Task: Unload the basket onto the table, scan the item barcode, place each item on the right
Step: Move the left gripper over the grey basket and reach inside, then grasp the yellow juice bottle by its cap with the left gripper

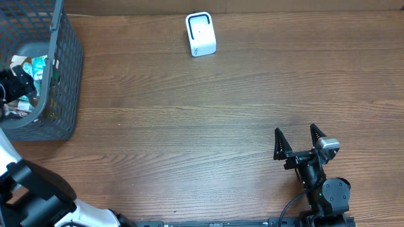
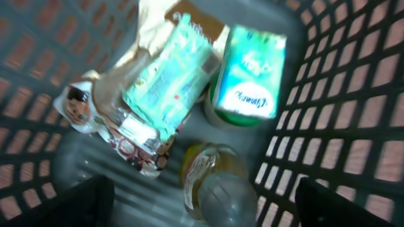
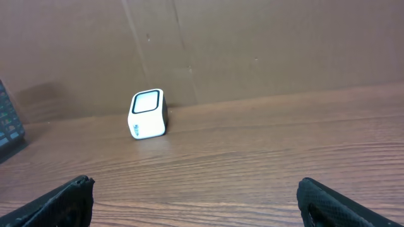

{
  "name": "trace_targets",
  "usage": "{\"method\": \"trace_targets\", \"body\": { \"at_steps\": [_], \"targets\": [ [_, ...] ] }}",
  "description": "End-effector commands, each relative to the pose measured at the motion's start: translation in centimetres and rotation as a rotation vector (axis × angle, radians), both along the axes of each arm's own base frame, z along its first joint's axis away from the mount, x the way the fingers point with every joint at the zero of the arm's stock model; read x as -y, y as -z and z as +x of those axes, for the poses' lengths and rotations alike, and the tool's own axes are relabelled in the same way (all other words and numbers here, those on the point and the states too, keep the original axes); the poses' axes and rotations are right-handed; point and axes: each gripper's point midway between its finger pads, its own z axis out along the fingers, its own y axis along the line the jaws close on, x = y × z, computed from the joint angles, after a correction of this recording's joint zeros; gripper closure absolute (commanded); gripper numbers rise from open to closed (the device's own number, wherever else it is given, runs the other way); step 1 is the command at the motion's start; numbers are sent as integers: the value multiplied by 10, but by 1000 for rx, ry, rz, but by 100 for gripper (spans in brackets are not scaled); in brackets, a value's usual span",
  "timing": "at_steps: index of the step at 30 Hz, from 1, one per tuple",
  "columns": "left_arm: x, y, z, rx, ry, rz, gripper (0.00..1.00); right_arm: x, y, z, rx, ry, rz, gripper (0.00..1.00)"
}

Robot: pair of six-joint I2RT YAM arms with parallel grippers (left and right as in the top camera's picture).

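My left gripper (image 2: 202,211) hangs inside the grey mesh basket (image 1: 63,69), open, its dark fingers wide on either side of a clear bottle with a yellow label (image 2: 214,180) and not touching it. Beyond the bottle lie a pale green packet (image 2: 170,79), a green-and-white pack (image 2: 249,72) and a brown-and-white snack bag (image 2: 120,126). From overhead the left gripper (image 1: 17,83) shows over the basket's contents. The white barcode scanner (image 1: 201,34) stands at the table's far edge, also seen as a scanner (image 3: 148,113) from the right wrist. My right gripper (image 1: 298,140) is open and holds nothing.
The basket's mesh walls (image 2: 353,94) close in tightly around the left gripper. The basket fills the table's far left corner. A brown wall (image 3: 252,44) rises behind the scanner. Bare wooden tabletop (image 1: 208,126) lies between the basket, the scanner and the right arm.
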Motion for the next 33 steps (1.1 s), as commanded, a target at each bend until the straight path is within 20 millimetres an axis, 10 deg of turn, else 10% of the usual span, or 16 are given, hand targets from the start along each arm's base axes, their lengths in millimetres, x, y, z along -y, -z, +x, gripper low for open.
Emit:
{"method": "trace_targets", "body": {
  "at_steps": [1,12,33],
  "targets": [
    [0,14,7,-21,31,-26,9,2,2,0,5,9,-7,0],
    [14,53,18,-109,108,-58,10,2,2,0,5,9,-7,0],
    [16,74,17,-152,111,-96,56,2,2,0,5,9,-7,0]
  ]
}}
